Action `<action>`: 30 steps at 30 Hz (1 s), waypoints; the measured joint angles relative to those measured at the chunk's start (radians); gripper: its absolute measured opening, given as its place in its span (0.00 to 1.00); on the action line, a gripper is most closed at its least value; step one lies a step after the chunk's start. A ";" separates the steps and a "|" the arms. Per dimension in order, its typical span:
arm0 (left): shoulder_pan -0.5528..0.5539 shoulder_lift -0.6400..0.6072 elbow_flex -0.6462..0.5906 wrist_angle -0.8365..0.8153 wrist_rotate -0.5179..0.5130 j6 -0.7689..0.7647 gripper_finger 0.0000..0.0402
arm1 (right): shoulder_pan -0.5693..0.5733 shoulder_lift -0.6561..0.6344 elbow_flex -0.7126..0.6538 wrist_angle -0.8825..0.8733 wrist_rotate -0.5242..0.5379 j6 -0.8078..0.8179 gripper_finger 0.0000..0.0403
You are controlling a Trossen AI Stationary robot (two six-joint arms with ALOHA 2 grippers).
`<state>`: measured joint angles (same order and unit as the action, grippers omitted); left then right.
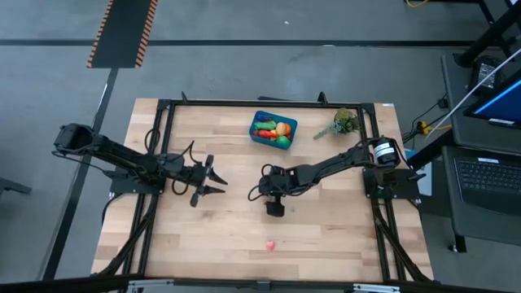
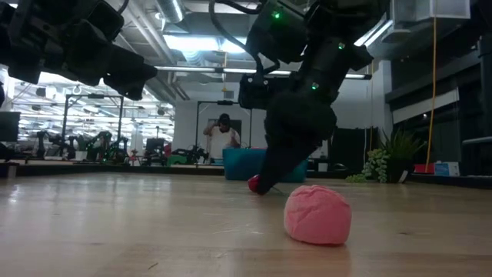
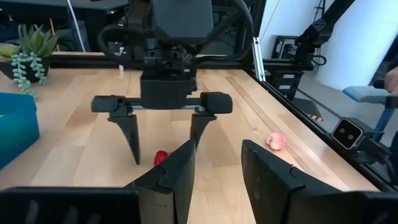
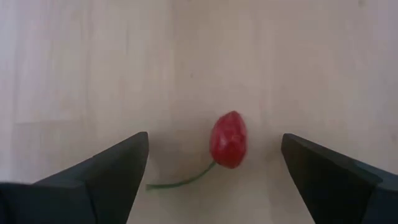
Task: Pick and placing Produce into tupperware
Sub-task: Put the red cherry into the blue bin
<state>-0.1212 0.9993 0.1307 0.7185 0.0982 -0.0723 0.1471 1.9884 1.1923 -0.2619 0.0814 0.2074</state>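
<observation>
A small red produce piece (image 4: pixel 229 140) with a thin green stem lies on the wooden table (image 1: pixel 203 236). My right gripper (image 4: pixel 214 135) points steeply down over it, open, one finger on each side and neither touching. The teal tupperware (image 1: pixel 273 130) stands at the far middle of the table with several produce pieces inside. A pink piece (image 1: pixel 270 244) lies near the front edge. My left gripper (image 1: pixel 218 181) hovers open and roughly level at the table's left, facing my right gripper (image 3: pixel 165 149), with nothing between its fingers.
A leafy green plant sprig (image 1: pixel 343 122) lies at the far right beside the tupperware. A black metal frame (image 1: pixel 269 103) runs along the table's far edge and sides. A person (image 2: pixel 224 132) stands in the room beyond the table.
</observation>
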 joint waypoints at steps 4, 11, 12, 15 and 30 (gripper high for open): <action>-0.001 0.000 0.000 0.000 0.000 0.000 0.31 | -0.001 0.000 0.000 0.015 0.015 0.024 0.89; 0.000 0.000 0.000 0.000 0.000 0.000 0.31 | -0.001 0.000 0.000 0.008 0.015 0.026 0.70; 0.000 0.000 0.000 0.000 0.000 0.000 0.31 | -0.001 0.000 0.000 0.008 0.015 0.026 0.67; 0.000 0.000 0.000 0.000 0.000 0.000 0.31 | -0.001 0.000 0.000 0.007 0.015 0.027 0.58; 0.000 0.000 0.000 0.000 0.000 0.000 0.31 | -0.002 0.000 0.000 0.003 0.014 0.038 0.06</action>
<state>-0.1211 0.9993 0.1310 0.7181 0.0983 -0.0724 0.1448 1.9884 1.1919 -0.2592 0.0952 0.2456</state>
